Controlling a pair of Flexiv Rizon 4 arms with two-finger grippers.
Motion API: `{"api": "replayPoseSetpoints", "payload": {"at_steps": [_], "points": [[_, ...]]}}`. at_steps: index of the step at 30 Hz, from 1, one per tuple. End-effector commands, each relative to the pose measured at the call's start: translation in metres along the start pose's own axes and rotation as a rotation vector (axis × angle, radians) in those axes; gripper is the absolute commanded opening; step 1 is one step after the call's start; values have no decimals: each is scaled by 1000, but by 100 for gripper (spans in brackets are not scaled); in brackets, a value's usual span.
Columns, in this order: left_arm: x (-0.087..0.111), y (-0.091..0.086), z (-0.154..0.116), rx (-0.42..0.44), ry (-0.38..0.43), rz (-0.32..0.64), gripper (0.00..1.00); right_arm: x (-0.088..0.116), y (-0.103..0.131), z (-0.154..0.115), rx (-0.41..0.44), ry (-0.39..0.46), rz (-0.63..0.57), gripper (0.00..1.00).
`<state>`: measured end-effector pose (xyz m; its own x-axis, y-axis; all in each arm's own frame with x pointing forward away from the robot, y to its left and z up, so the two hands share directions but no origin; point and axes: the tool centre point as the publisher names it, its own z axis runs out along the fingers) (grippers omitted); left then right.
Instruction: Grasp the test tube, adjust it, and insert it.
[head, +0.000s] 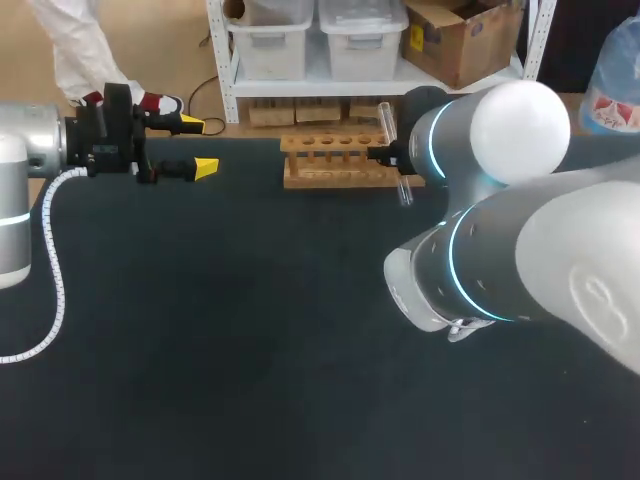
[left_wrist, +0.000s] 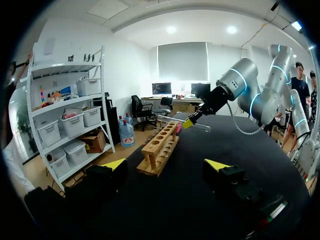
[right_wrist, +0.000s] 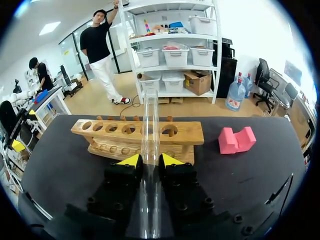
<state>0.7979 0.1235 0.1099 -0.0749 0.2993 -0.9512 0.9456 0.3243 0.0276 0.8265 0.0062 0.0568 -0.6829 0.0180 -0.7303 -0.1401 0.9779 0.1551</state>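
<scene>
Right gripper (right_wrist: 150, 161) pinching clear glass test tube (right_wrist: 150, 117) beside wooden holed rack (right_wrist: 186, 133)'s right end; left gripper (head: 198, 147) gaping, empty.

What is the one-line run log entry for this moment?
right end effector: shut on test tube | left end effector: open, empty | wooden rack: ahead of tube | tube: not inserted

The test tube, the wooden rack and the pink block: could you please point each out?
test tube (right_wrist: 150, 132), right wrist view, on the glass where it crosses the rack.
wooden rack (right_wrist: 192, 134), right wrist view, on the top board's bare end.
pink block (right_wrist: 235, 141), right wrist view, on its front face.
</scene>
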Motion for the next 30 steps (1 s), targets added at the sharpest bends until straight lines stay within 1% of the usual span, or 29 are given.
{"api": "replayPoseSetpoints", "payload": {"at_steps": [1, 18, 30], "points": [[1, -1, 0, -5, -4, 3, 100, -2, -1, 7, -40, 16, 2, 0], [1, -1, 0, -5, -4, 3, 100, 3, 2, 17, -62, 52, 6, 0], [1, -1, 0, -5, -4, 3, 100, 7, 2, 22, -83, 100, -1, 0]]}}
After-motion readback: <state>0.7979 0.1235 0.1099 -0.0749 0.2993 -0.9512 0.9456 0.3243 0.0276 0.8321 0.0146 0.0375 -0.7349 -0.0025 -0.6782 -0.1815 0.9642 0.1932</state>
